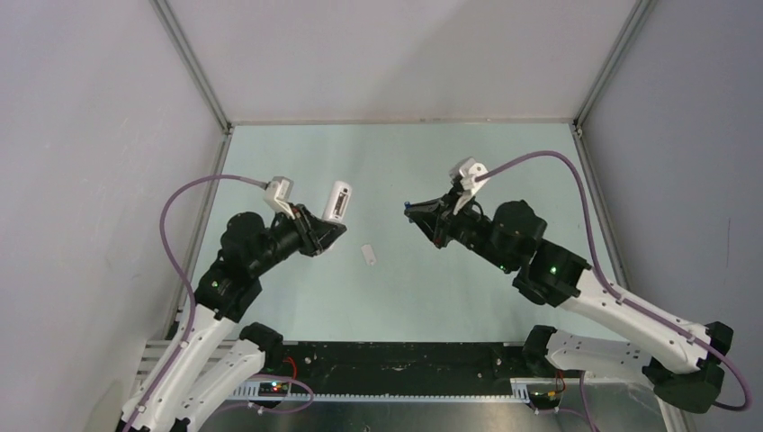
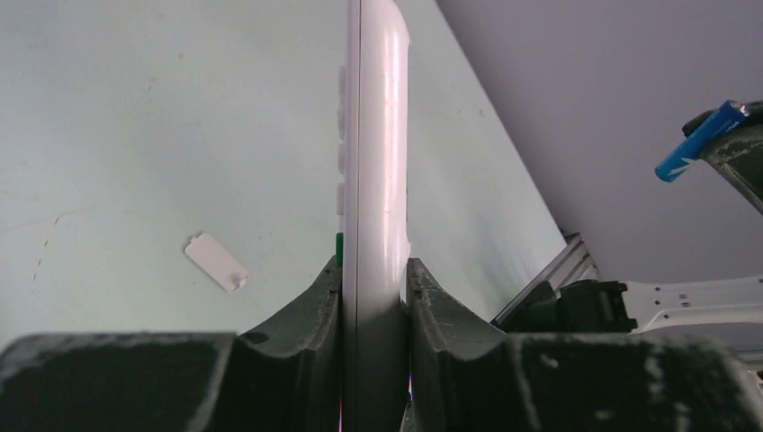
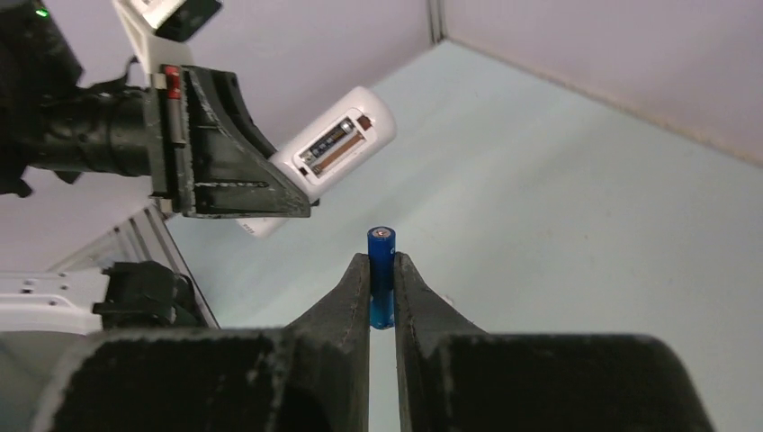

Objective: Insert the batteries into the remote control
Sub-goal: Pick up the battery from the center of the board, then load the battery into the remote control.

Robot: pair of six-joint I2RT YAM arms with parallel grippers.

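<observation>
My left gripper (image 1: pixel 326 232) is shut on the white remote control (image 1: pixel 337 200) and holds it up above the table, its free end pointing up and right. In the left wrist view the remote (image 2: pixel 376 171) stands edge-on between the jaws. In the right wrist view the remote (image 3: pixel 337 148) shows its open back compartment with one dark battery (image 3: pixel 331 142) in it. My right gripper (image 1: pixel 421 212) is shut on the bright blue battery (image 3: pixel 381 274), lifted, a short gap right of the remote. The blue battery also shows in the left wrist view (image 2: pixel 700 141).
The small white battery cover (image 1: pixel 367 255) lies flat on the pale green table between the arms; it also shows in the left wrist view (image 2: pixel 217 262). Grey walls with metal frame posts (image 1: pixel 193 63) enclose the table on three sides.
</observation>
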